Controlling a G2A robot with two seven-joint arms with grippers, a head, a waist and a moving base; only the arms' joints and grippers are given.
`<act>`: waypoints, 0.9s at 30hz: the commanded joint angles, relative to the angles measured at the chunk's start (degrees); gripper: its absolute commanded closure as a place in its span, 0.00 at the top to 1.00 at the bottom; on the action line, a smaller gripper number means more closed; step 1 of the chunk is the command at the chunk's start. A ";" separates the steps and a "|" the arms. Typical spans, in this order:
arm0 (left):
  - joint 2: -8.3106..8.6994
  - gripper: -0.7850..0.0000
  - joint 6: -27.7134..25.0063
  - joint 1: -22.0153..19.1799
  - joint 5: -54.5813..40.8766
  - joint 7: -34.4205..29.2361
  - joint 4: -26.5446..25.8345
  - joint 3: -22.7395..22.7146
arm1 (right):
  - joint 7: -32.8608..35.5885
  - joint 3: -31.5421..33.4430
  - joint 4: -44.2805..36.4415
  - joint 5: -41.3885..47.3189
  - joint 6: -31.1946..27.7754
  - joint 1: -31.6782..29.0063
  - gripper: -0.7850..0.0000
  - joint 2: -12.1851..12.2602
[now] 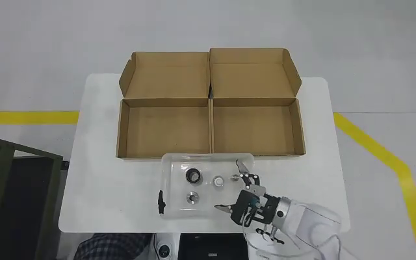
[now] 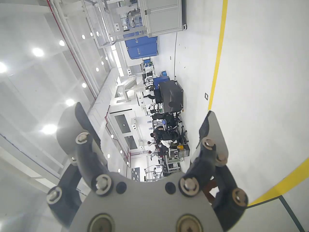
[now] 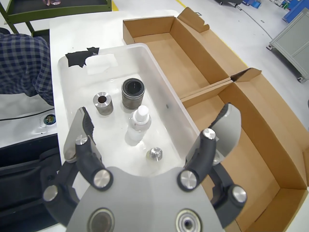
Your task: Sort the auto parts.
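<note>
Right gripper (image 3: 155, 112) hangs over one end of the tray (image 3: 125, 47), spread wide and empty. Just ahead of its fingers stand a bottle (image 3: 138, 124), bearing (image 3: 132, 94) and bushing (image 3: 103, 102) (long axes vertical, cap and bores upward). Left gripper (image 2: 144, 111) gapes too.

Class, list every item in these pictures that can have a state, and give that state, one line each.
Left box, open, empty.
Right box, open, empty.
Tub, uncovered, holding four items.
Black ring, upright.
Steel sleeve, upright.
White bottle, upright, capped.
Small knob, resting on the tub floor.
Right pincer, open, empty, over the tub.
Left pincer, open, empty.
</note>
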 commanded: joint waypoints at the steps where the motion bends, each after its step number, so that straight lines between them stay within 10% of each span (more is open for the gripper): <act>1: 0.00 1.00 0.00 0.00 0.00 0.00 0.00 0.00 | 1.39 -1.17 0.67 0.47 1.31 1.33 1.00 -0.16; 22: 0.00 1.00 0.00 0.00 0.00 0.00 0.00 0.00 | 13.13 -8.38 9.15 5.23 1.75 9.94 1.00 -0.73; 27: 0.00 1.00 0.00 0.00 0.00 0.00 0.00 0.00 | 13.36 -9.09 10.68 5.22 1.94 10.50 0.87 -0.67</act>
